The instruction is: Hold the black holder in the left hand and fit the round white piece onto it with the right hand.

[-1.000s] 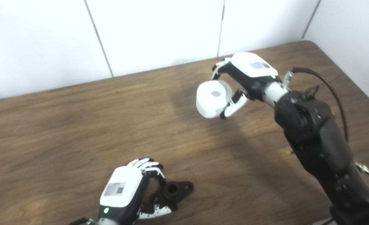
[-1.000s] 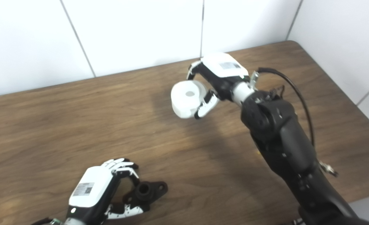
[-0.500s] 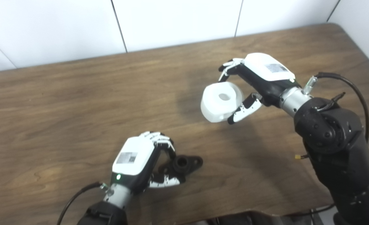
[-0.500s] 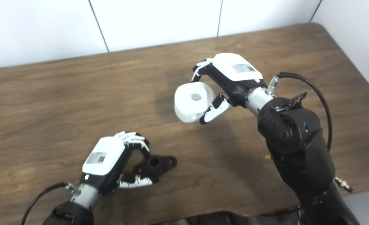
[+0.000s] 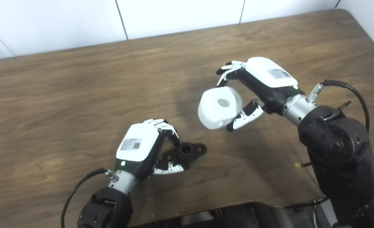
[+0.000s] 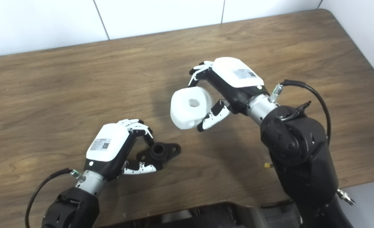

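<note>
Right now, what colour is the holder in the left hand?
Black, all over; the holder in the left hand shows best in the left eye view.

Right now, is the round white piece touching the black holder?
Apart. In the left eye view, bare table wood shows between the round white piece, held in the right robot hand, and the black holder at the left robot hand.

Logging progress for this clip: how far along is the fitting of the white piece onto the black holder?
Both pickups look done: the left hand is closed on the black holder low over the table, and the right hand grips the round white piece in the air, its centre hole showing. The two parts are apart. Left: bring the piece over the holder and seat it.
</note>
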Robot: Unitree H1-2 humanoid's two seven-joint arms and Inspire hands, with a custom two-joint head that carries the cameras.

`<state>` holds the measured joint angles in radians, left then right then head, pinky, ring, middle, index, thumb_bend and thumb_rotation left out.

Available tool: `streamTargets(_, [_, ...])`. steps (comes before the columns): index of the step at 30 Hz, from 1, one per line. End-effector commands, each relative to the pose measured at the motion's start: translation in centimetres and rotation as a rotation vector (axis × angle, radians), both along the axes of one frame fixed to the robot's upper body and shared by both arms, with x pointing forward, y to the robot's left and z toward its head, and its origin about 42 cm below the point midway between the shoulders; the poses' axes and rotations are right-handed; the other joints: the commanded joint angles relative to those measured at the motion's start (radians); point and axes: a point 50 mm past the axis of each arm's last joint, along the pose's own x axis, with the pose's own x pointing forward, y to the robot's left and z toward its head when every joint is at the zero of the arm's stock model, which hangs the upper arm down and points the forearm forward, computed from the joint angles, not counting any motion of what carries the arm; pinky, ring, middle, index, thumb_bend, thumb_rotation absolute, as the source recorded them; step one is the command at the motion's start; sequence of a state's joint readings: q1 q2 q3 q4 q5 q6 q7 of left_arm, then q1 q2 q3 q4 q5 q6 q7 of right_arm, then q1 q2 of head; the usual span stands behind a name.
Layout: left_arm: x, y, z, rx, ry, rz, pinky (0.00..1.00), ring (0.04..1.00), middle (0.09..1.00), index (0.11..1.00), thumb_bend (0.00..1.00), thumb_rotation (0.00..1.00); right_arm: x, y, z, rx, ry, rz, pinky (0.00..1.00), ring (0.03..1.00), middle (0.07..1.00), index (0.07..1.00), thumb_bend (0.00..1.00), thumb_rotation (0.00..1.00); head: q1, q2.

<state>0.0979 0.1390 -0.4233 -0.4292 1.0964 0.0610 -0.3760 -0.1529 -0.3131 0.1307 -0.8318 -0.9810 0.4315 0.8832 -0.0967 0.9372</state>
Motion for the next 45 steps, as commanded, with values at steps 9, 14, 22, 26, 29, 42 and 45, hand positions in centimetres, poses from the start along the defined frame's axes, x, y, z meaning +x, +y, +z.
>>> streamTargets(9, [0.3, -0.7, -0.8, 0.049, 0.052, 0.009, 0.87, 0.837, 0.759, 0.486, 0.52, 0.05, -1.2, 1.6, 0.9, 0.003, -0.040, 0.072, 0.91, 0.933, 0.853, 0.484, 0.52, 0.15, 0.034, 0.007])
streamTargets(14, [0.5, -1.0, -0.8, 0.059, 0.053, 0.009, 0.87, 0.838, 0.760, 0.486, 0.52, 0.05, -1.5, 1.9, 1.3, 0.009, -0.049, 0.095, 0.91, 0.938, 0.857, 0.484, 0.52, 0.15, 0.044, 0.007])
streamTargets(22, [0.6, -1.3, -0.9, 0.064, 0.060, 0.011, 0.87, 0.839, 0.764, 0.486, 0.52, 0.05, -2.1, 2.5, 1.8, 0.004, -0.065, 0.132, 0.91, 0.945, 0.858, 0.485, 0.52, 0.16, 0.064, 0.005])
streamTargets(26, [0.7, -1.6, -0.9, 0.071, 0.067, 0.012, 0.88, 0.844, 0.769, 0.487, 0.52, 0.05, -2.2, 2.9, 1.9, 0.000, -0.073, 0.151, 0.91, 0.945, 0.856, 0.485, 0.52, 0.16, 0.073, 0.006])
streamTargets(29, [0.7, -1.7, -0.9, 0.071, 0.073, 0.013, 0.88, 0.848, 0.771, 0.487, 0.52, 0.06, -2.2, 3.2, 2.0, 0.003, -0.071, 0.162, 0.90, 0.951, 0.857, 0.484, 0.52, 0.16, 0.073, 0.008])
streamTargets(42, [0.7, -2.1, -0.7, 0.071, 0.077, 0.011, 0.87, 0.846, 0.774, 0.487, 0.52, 0.06, -2.3, 4.1, 1.1, 0.025, -0.048, 0.170, 0.89, 0.942, 0.854, 0.485, 0.52, 0.15, 0.079, 0.011])
streamTargets(45, [0.6, -2.2, -0.7, 0.070, 0.077, 0.010, 0.87, 0.845, 0.774, 0.487, 0.52, 0.06, -2.2, 4.4, 0.8, 0.025, -0.042, 0.171, 0.88, 0.941, 0.855, 0.485, 0.52, 0.15, 0.080, 0.011])
